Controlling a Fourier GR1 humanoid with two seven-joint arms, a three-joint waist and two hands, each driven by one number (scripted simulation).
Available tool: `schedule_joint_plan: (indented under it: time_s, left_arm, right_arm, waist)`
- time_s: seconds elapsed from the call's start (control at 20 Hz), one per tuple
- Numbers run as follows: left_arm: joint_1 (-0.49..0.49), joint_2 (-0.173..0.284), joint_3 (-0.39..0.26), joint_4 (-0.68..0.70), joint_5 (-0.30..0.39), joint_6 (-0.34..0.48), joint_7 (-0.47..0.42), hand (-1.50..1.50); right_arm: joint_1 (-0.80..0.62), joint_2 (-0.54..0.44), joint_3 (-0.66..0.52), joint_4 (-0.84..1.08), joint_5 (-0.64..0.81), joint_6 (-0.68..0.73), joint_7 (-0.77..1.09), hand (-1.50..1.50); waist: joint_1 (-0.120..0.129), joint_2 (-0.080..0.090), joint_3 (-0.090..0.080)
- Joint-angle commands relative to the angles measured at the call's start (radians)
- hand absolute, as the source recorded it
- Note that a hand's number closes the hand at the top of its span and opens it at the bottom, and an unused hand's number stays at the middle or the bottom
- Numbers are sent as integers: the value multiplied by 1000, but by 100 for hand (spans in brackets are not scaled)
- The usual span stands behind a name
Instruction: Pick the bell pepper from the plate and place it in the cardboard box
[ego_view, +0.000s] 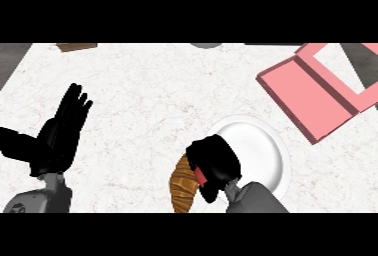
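Observation:
A white plate (258, 145) lies right of the counter's middle. My right hand (214, 162) is over the plate's left rim with its fingers curled round a red thing (200, 176); only a thin strip of red shows under the palm, most likely the bell pepper. A pink box (310, 97) with an open lid lies at the upper right, apart from the plate. My left hand (63, 127) stays open at the left with fingers up, holding nothing.
A brown croissant (181, 187) lies just left of the plate, under my right hand. A brown object (77, 47) and a grey one (207, 45) peek in at the counter's far edge. White marbled counter (148, 90) spreads between the hands.

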Motion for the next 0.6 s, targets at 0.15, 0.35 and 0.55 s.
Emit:
schedule_joint_plan:
  time_s: [0.15,0.35,0.55]
  left_arm:
    - [-61,17,30,51,9,-6,-3,0]
    - [19,-12,0,-10,-5,1,-13,0]
    - [26,-24,2,44,-9,-7,-69,0]
  right_arm:
    - [-93,22,296,-43,0,-153,222,150]
    - [-62,-10,245,-234,77,3,167,150]
    - [-102,22,308,-474,4,103,369,150]
  waist:
    - [-4,3,0]
    - [-14,0,0]
    - [-15,-1,0]
